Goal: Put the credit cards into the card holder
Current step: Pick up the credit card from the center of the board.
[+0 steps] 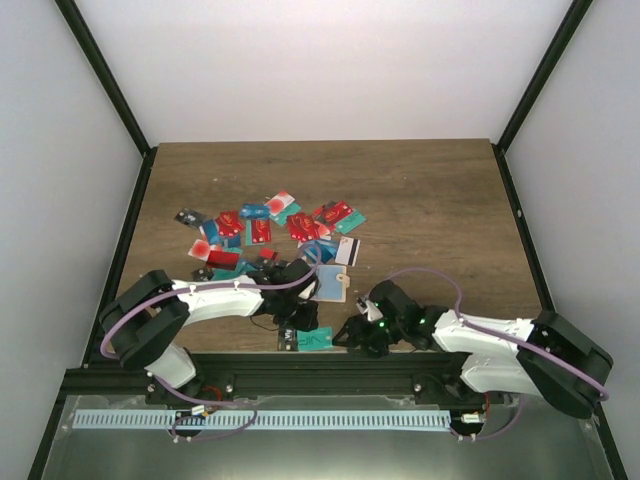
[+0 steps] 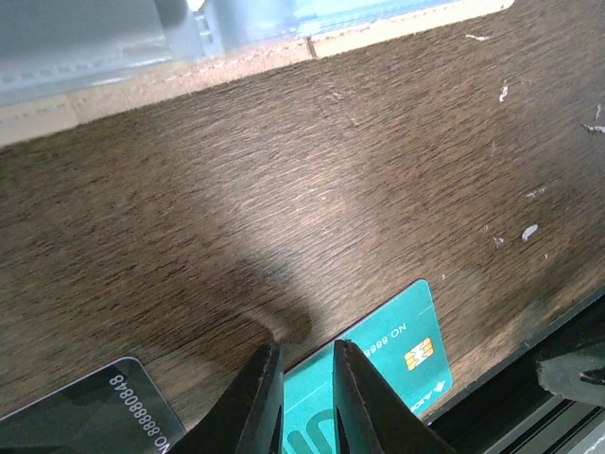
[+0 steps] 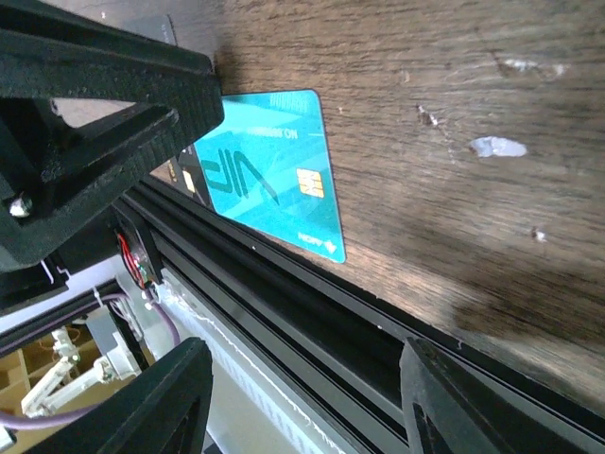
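Several credit cards (image 1: 262, 230) in red, teal, blue and white lie scattered mid-table. The tan card holder (image 1: 331, 284) lies in front of them; its stitched edge (image 2: 397, 28) shows at the top of the left wrist view. A teal card (image 1: 312, 340) (image 2: 406, 340) (image 3: 274, 180) lies flat by the table's near edge, with a black card (image 2: 104, 407) to its left. My left gripper (image 1: 298, 320) (image 2: 307, 397) hovers over the teal card, its jaws a narrow gap apart with nothing between them. My right gripper (image 1: 353, 335) (image 3: 312, 397) stands wide open and empty over the front rail, to the right of the teal card.
The black front rail (image 3: 312, 293) runs along the table's near edge just under the right gripper. Black frame posts (image 1: 110, 100) stand at both sides. The wood table (image 1: 440, 200) has bare surface to the right of the cards and behind them.
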You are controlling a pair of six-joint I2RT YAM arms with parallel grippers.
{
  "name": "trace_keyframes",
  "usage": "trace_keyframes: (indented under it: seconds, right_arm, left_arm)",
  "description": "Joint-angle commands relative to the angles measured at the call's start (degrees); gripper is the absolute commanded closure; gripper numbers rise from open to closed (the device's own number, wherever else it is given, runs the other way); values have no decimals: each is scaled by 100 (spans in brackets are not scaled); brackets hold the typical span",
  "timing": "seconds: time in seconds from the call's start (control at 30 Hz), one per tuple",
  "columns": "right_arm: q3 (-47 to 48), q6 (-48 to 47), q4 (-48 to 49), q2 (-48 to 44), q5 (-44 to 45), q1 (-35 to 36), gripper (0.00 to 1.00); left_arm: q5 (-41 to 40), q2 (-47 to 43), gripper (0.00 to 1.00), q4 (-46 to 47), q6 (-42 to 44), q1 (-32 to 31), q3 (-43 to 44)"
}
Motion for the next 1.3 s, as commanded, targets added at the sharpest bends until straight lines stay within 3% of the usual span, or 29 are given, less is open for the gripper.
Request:
trace_keyframes:
  seconds: [0.0,0.37,0.9,1.0,1.27]
  right_arm:
    - [81,485,325,183,306,195,43]
    - [-138,1945,1540,684,1262,1154,42]
    - [112,3473,2867,2131,2407,1882,46]
    - [148,3694,2923,2247,2678,1976,51]
    - [254,3972,2788,2324,3046,2137,74]
  left_arm:
    - [63,61,82,-376,304,-36,-5]
    - [291,174,82,-575,633,-37,34]
    - [677,297,83,-875,1082,-19,-38]
    - [807,273,83,-917,1113,-12,-79]
    - [1065,71,84,-899,1105,9,-278]
